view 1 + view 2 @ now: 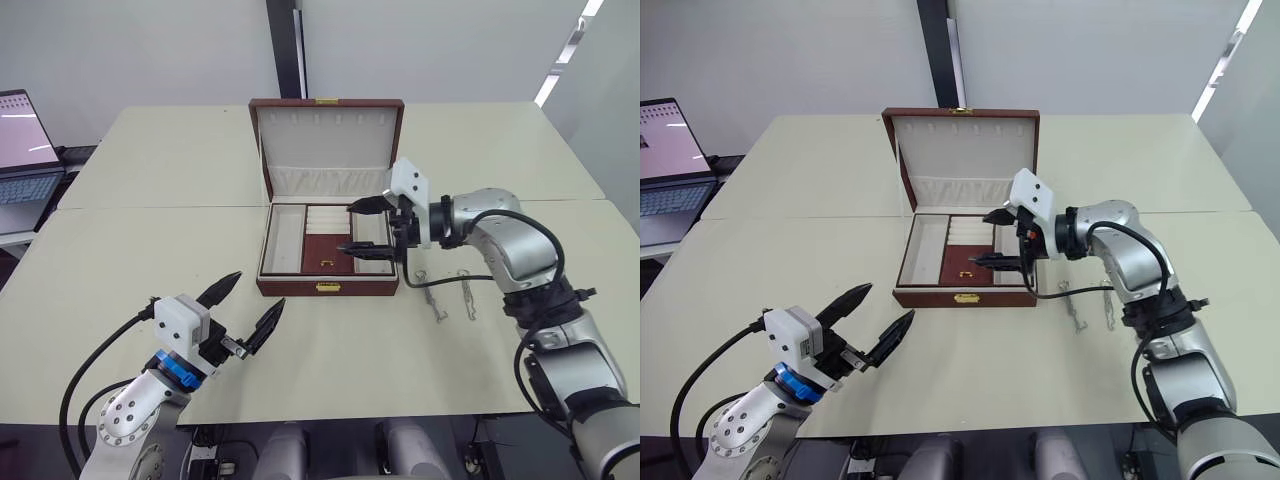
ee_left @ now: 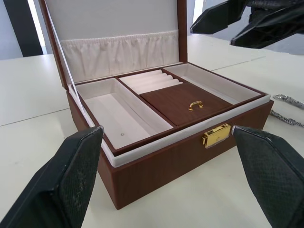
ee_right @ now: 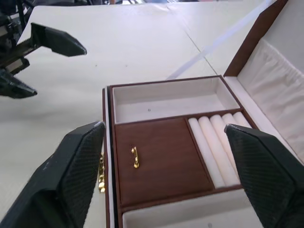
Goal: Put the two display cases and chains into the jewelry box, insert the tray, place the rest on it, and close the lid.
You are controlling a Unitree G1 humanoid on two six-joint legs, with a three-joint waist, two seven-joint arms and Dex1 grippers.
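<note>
The right tool (image 1: 372,227) is hovering wide open and empty over the tray (image 1: 327,240) seated in the jewelry box (image 1: 328,287); the left tool (image 1: 247,306) is waiting open and empty. The chains (image 1: 440,290) are lying on the bench (image 1: 150,250) beside the box, and a shallow pinch risks dropping one.

no readable text or labels anywhere, laptop (image 1: 25,150) screen perhaps lettered, too small

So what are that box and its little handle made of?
The box looks like reddish-brown wood or a wood-grain veneer, going by the streaked grain and soft sheen. Its lining seems a cream fabric, matte and gathered on the lid. The handle appears polished gold-toned metal, bright and reflective.
</note>
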